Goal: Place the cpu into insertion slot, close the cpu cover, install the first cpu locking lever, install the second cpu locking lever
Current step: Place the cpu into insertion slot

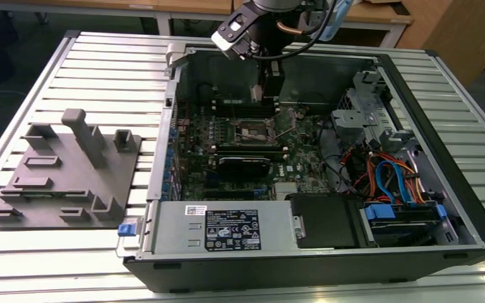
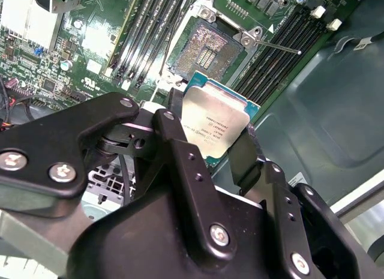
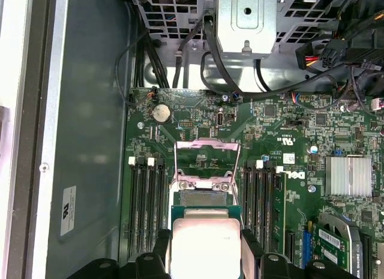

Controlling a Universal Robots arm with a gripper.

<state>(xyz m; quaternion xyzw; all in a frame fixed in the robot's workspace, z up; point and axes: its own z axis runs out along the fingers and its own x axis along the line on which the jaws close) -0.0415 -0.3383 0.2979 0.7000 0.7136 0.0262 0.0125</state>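
Robotics lab or test workshop: open black desktop PC case (image 1: 310, 273) on ribbed aluminium-profile table (image 1: 108, 69), grey moulded fixture plate (image 1: 57, 189) at the exterior view's left, wooden desks (image 1: 192, 7) along top edge, w/ robot arm (image 1: 268, 16) overhead.

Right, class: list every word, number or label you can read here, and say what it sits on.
cpu: printed lines on its metal top, too small to read.
label on silver box: too small to read.
case wall sticker: too small to read.
Nothing can be quoted.
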